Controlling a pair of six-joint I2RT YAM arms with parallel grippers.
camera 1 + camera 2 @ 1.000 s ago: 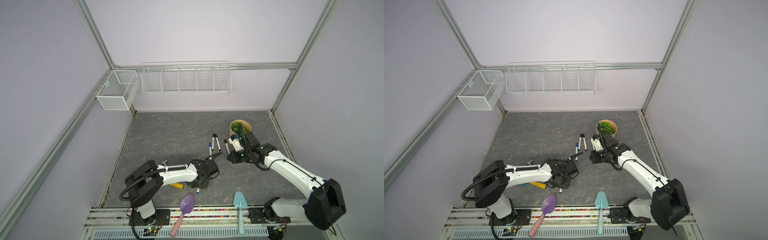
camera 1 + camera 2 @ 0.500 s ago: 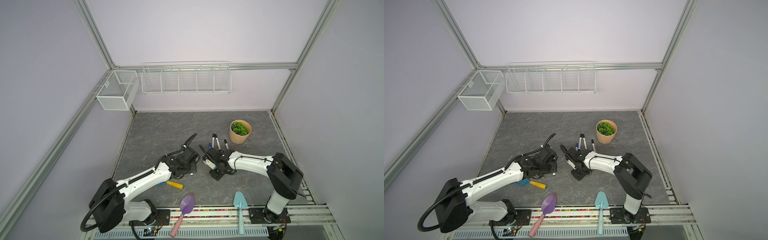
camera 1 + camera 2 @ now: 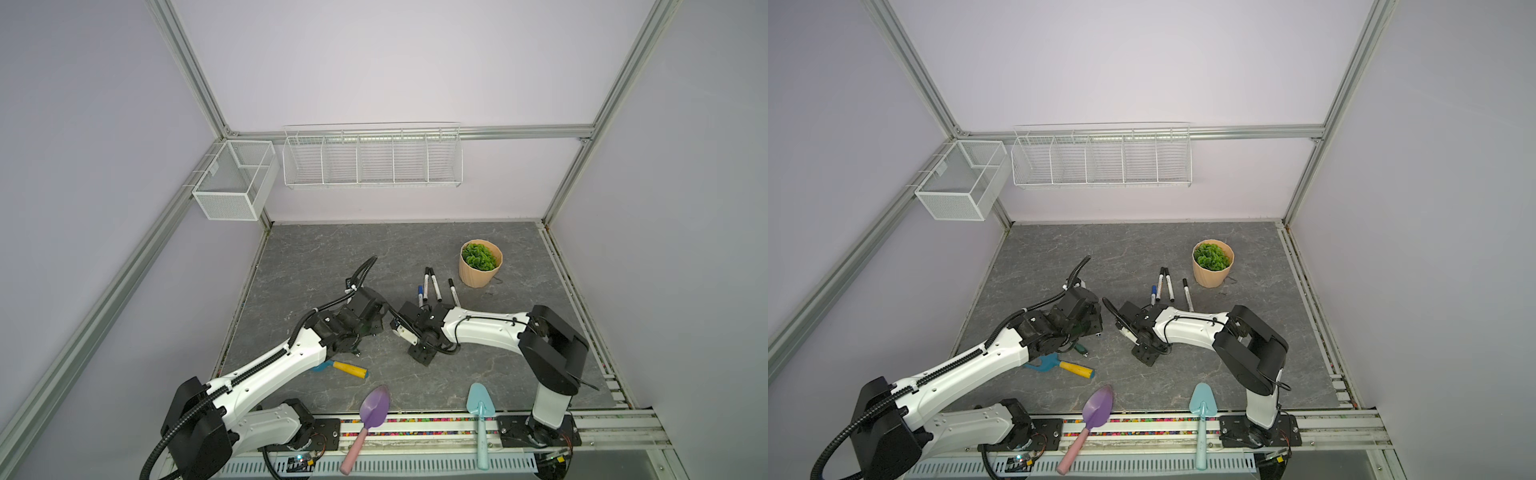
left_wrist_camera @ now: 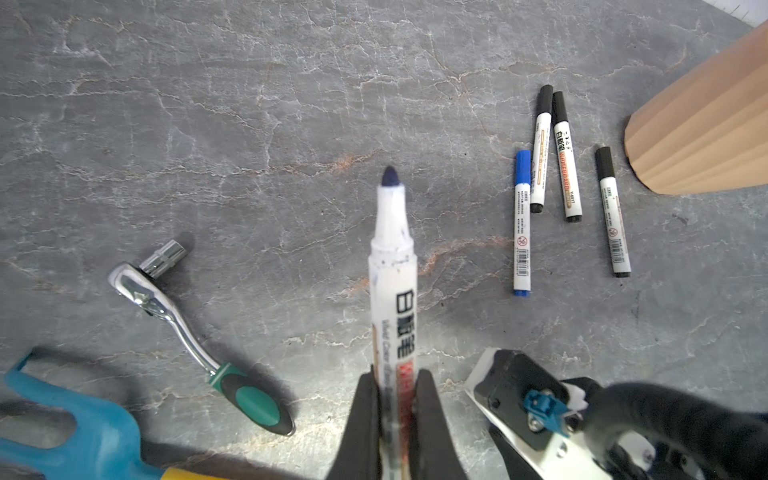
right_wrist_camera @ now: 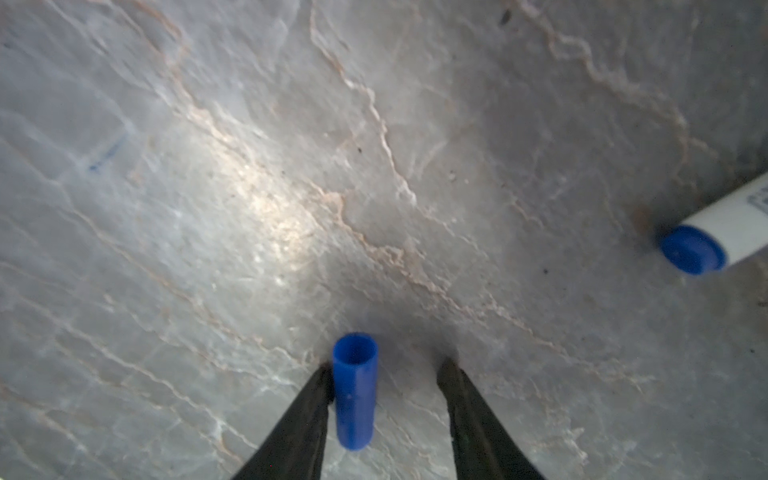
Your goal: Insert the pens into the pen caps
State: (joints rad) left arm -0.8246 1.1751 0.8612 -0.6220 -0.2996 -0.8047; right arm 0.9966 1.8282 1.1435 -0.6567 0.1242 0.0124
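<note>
Grey stone-patterned tabletop (image 3: 374,249) inside a lilac-walled enclosure. Left gripper (image 4: 397,376), jaws clamped on the barrel of an uncapped pen (image 4: 392,270), holds its blue tip forward above the surface. Right gripper (image 5: 386,365), jaws parted and low over the table, straddles a blue cap (image 5: 354,390) that lies against one finger (image 5: 299,415) without being pinched. Four capped pens (image 4: 522,232) lie together near the plant pot (image 3: 480,270). Step in hand, by judgement: the last pairing, with cap pick-up pending. The next move calls for closing on the cap, lifting it, and aligning its open mouth with the pen tip. Both top views hide fingertips and cap beneath the wrists; the pen's rear end is lost behind the left gripper; the right wrist view is blurred.
</note>
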